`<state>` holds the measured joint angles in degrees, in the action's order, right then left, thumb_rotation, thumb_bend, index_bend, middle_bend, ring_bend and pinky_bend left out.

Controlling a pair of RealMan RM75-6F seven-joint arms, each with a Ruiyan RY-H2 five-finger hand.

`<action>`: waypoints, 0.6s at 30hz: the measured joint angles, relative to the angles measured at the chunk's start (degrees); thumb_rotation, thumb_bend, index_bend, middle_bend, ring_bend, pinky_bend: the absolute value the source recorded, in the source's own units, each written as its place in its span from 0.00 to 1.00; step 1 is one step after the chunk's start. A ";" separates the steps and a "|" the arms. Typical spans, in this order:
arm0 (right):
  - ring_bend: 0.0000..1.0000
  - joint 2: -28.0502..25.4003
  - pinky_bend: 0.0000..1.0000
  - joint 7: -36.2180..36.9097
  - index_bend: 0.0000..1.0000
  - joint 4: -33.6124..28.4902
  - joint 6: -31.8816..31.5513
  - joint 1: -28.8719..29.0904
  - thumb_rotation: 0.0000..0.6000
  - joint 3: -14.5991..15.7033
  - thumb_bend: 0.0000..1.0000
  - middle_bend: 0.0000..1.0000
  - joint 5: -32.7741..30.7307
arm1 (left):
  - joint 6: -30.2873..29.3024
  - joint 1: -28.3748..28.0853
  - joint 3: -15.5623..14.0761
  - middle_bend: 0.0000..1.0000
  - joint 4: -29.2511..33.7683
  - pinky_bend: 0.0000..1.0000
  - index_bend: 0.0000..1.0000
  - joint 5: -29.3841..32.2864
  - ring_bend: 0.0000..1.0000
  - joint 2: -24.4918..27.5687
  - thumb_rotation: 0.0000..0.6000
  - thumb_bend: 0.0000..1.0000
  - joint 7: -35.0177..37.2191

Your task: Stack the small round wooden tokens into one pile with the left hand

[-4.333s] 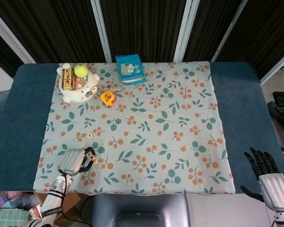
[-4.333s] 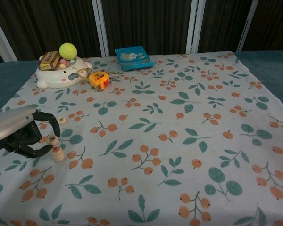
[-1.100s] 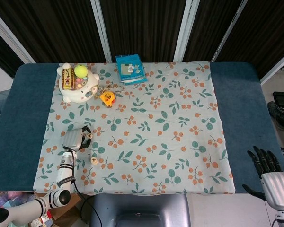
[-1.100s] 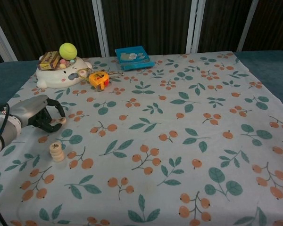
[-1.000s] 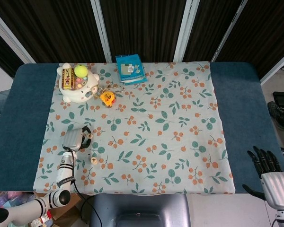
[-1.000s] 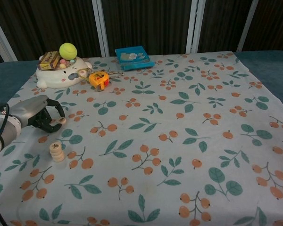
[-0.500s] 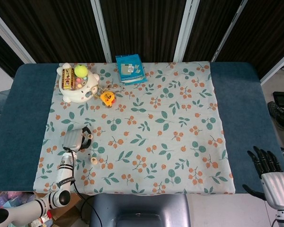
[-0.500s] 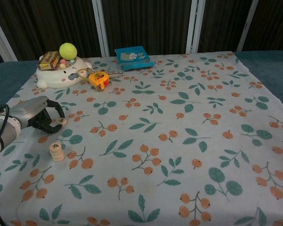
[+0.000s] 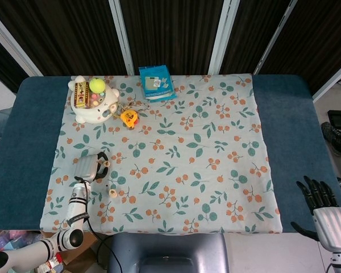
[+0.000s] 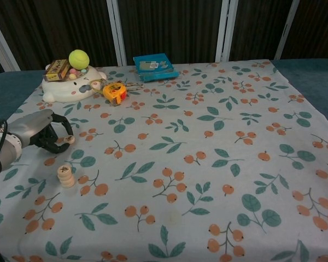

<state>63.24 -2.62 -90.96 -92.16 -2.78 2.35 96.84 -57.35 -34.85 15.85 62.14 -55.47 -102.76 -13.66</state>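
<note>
Your left robot hand (image 10: 44,134) lay low over the floral cloth (image 10: 208,136) on the table (image 9: 23,148), its fingers curled around a loose wooden token (image 10: 69,140), pinching it at the fingertips. The stacked pile of tokens (image 10: 65,176) stood just in front of that hand, near but apart from it. Your right robot hand (image 9: 324,207) hung off the table's near right corner, fingers spread and holding nothing. At the far left sat a white animal-shaped holder (image 10: 71,84) carrying a tennis ball (image 10: 78,58).
</note>
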 measured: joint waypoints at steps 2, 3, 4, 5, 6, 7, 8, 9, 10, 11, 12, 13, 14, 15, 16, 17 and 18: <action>0.00 0.01 0.03 -0.02 0.00 -0.01 0.03 0.01 1.00 0.01 0.20 0.00 0.02 | -0.29 0.12 0.02 1.00 0.72 1.00 0.54 -0.23 1.00 0.38 1.00 0.40 0.09; 0.00 0.02 0.03 -0.03 0.00 -0.02 0.05 0.02 1.00 0.02 0.21 0.00 0.02 | -0.61 0.24 0.02 1.00 1.41 1.00 0.54 -0.51 1.00 0.74 1.00 0.40 0.16; 0.00 0.02 0.03 -0.05 0.00 -0.03 0.05 0.03 1.00 0.02 0.20 0.00 0.03 | -0.87 0.35 0.01 1.00 2.06 1.00 0.54 -0.74 1.00 1.07 1.00 0.40 0.24; 0.00 0.04 0.03 -0.12 0.00 -0.04 0.07 0.04 1.00 0.01 0.20 0.00 0.02 | -1.29 0.52 0.00 1.00 3.13 1.00 0.54 -1.11 1.00 1.60 1.00 0.40 0.36; 0.00 0.05 0.03 -0.17 0.00 -0.05 0.10 0.04 1.00 0.02 0.20 0.00 0.02 | -1.63 0.67 -0.02 1.00 4.08 1.00 0.54 -1.42 1.00 2.07 1.00 0.40 0.45; 0.00 0.06 0.03 -0.20 0.00 -0.07 0.12 0.04 1.00 0.05 0.21 0.00 0.05 | -1.99 0.84 -0.03 1.00 5.15 1.00 0.54 -1.74 1.00 2.59 1.00 0.40 0.55; 0.00 0.07 0.03 -0.23 0.00 -0.08 0.10 0.03 1.00 0.08 0.20 0.00 0.13 | -2.46 1.09 -0.05 1.00 6.77 1.00 0.54 -2.15 1.00 3.39 1.00 0.40 0.68; 0.00 0.07 0.03 -0.25 0.00 -0.09 0.06 0.02 1.00 0.12 0.20 0.00 0.22 | -2.81 1.29 -0.06 1.00 8.14 1.00 0.54 -2.45 1.00 4.05 1.00 0.40 0.80; 0.00 0.08 0.03 -0.29 0.00 -0.10 0.01 -0.01 1.00 0.15 0.20 0.00 0.28 | -3.16 1.52 -0.08 1.00 9.63 1.00 0.54 -2.76 1.00 4.79 1.00 0.40 0.92; 0.00 0.10 0.03 -0.39 0.00 -0.10 -0.03 -0.03 1.00 0.16 0.20 0.00 0.29 | -3.62 1.86 -0.15 1.00 11.81 1.00 0.54 -3.20 1.00 5.89 1.00 0.40 1.05; 0.00 0.11 0.03 -0.45 0.00 -0.09 -0.04 -0.04 1.00 0.16 0.20 0.00 0.30 | -3.99 2.15 -0.24 1.00 13.58 1.00 0.54 -3.58 1.00 6.79 1.00 0.40 1.13; 0.00 0.12 0.03 -0.50 0.00 -0.09 -0.04 -0.05 1.00 0.16 0.20 0.00 0.29 | -4.37 2.46 -0.36 1.00 15.45 1.00 0.54 -3.97 1.00 7.75 1.00 0.40 1.18; 0.00 0.15 0.03 -0.59 0.00 -0.10 0.00 -0.03 1.00 0.16 0.20 0.00 0.29 | -4.90 2.92 -0.58 1.00 18.05 1.00 0.54 -4.50 1.00 9.10 1.00 0.40 1.19; 0.00 0.17 0.03 -0.67 0.00 -0.10 0.05 -0.02 1.00 0.16 0.20 0.00 0.29 | -5.32 3.29 -0.80 1.00 20.04 1.00 0.54 -4.91 1.00 10.15 1.00 0.40 1.14; 0.00 0.20 0.03 -0.77 0.00 -0.12 0.11 0.00 1.00 0.17 0.21 0.00 0.30 | -5.74 3.68 -1.07 1.00 22.03 1.00 0.54 -5.30 1.00 11.21 1.00 0.40 1.07; 0.00 0.22 0.03 -0.93 0.00 -0.17 0.21 0.03 1.00 0.22 0.21 0.00 0.36 | -6.26 4.24 -1.49 1.00 24.65 1.00 0.54 -5.80 1.00 12.63 1.00 0.40 0.97; 0.00 0.23 0.03 -1.02 0.00 -0.20 0.24 0.04 1.00 0.26 0.21 0.00 0.43 | -6.60 4.68 -1.87 1.00 26.58 1.00 0.54 -6.14 1.00 13.71 1.00 0.40 0.91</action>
<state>63.47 -3.64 -91.16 -91.92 -2.74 2.61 97.27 -63.95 -30.17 13.98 88.72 -61.62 -89.05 -12.75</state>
